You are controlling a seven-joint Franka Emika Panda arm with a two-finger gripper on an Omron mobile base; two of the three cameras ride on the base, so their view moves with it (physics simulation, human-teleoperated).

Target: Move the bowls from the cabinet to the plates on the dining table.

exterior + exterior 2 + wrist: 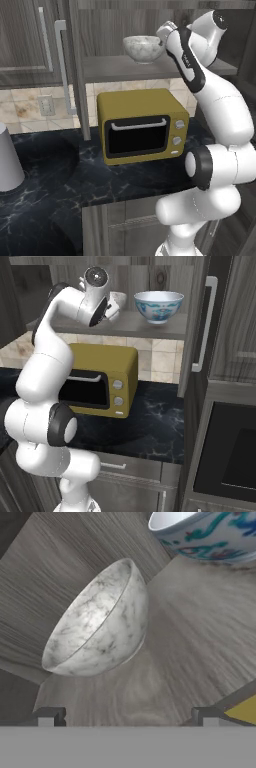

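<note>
The grey-white marbled bowl [97, 629] sits on the shelf [200, 627] of the open cabinet [110, 67], a short way ahead of my gripper [128, 719]. The gripper is open, with nothing between its fingertips [49, 717]. In the left base view the gripper [161, 41] hovers just right of the marbled bowl [142, 48]. The white bowl with blue pattern [158, 306] stands on the same shelf, to the right of the marbled bowl [119, 298], which my hand partly hides. The patterned bowl [210, 532] also appears in the hand view. The plates and the dining table are out of view.
A yellow toaster oven [142, 127] stands on the black marble counter [60, 180] right under the shelf. The cabinet doors hang open, with bar handles at the left [62, 65] and right [205, 321]. A grey cylinder [7, 160] stands far left.
</note>
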